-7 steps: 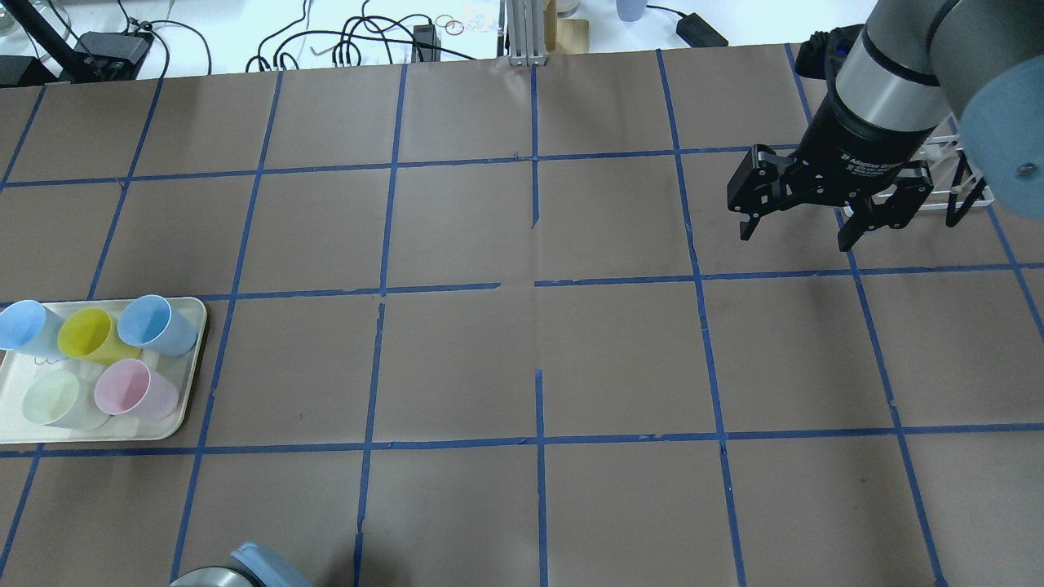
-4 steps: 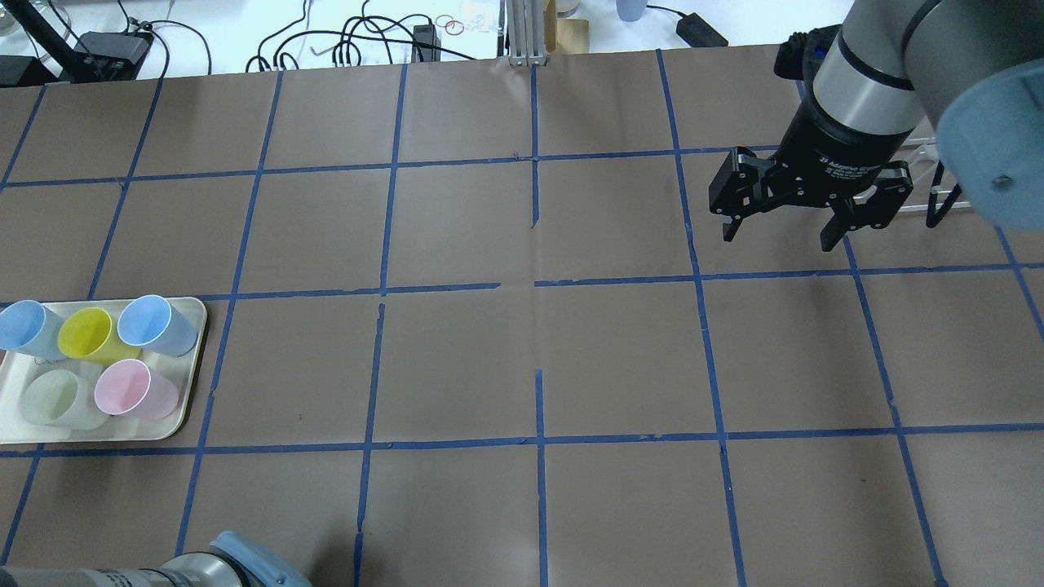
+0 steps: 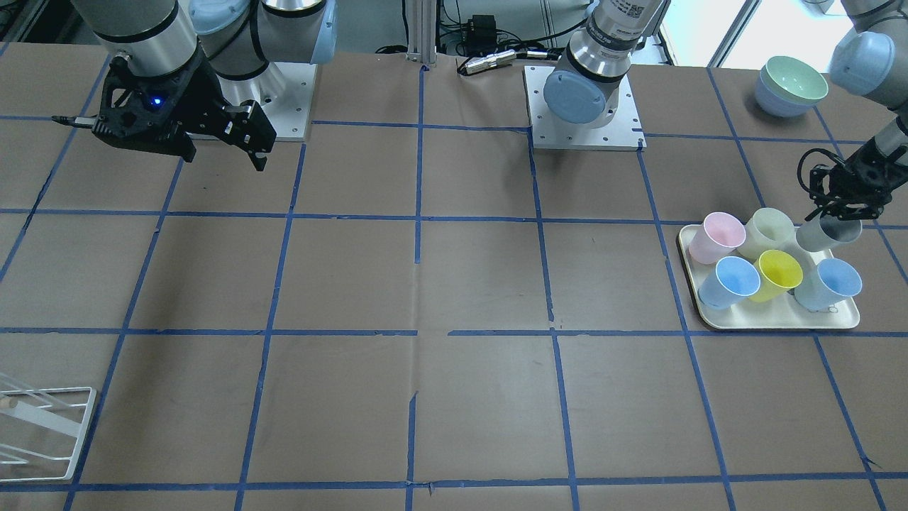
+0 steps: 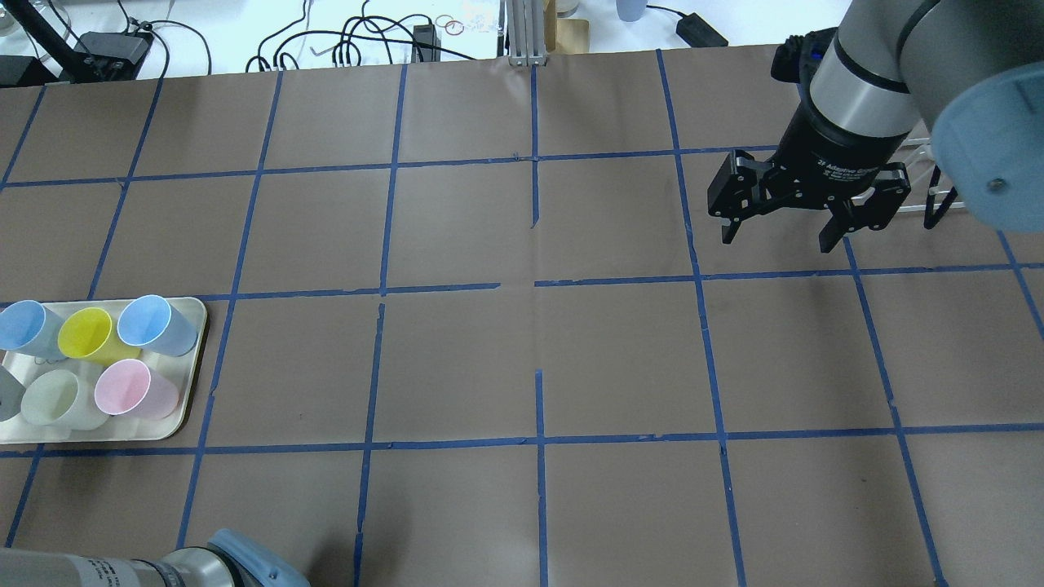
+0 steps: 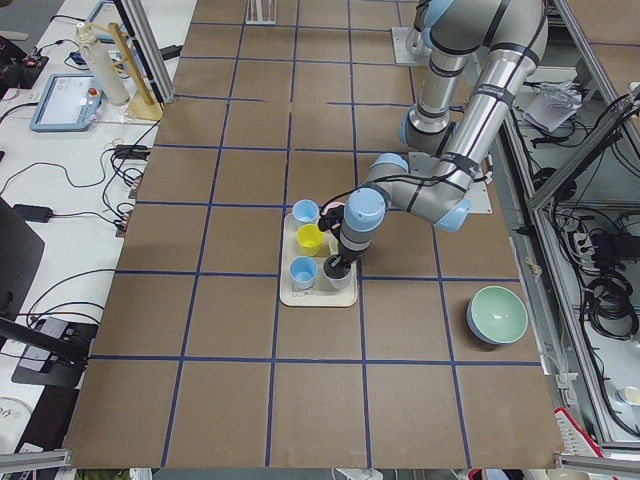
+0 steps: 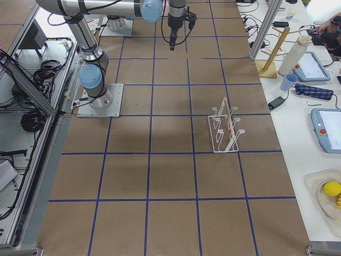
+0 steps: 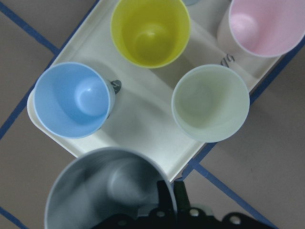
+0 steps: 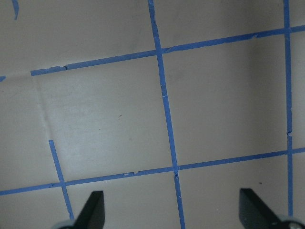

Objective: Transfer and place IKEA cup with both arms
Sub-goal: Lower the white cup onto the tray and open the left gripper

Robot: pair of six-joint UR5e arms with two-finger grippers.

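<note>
The pale grey IKEA cup [image 3: 828,233] hangs from my left gripper [image 3: 840,207], which is shut on its rim at the tray's robot-side corner. In the left wrist view the cup [image 7: 107,191] fills the lower left, above the cream tray [image 7: 143,136]. In the overhead view only its edge [image 4: 5,393] shows at the far left. My right gripper [image 4: 775,238] is open and empty above the table's right half; it also shows in the front-facing view [image 3: 223,155].
The tray [image 4: 194,326] holds pink [image 4: 134,390], yellow [image 4: 86,334], pale green [image 4: 50,399] and two blue cups [image 4: 155,324]. A white wire rack [image 6: 225,128] stands beyond the right gripper. Stacked green and lilac bowls [image 3: 791,86] sit near the left arm.
The right gripper has barely moved, still open. The grey cup has come into the overhead view at the left edge, and the left arm's elbow still shows below.
</note>
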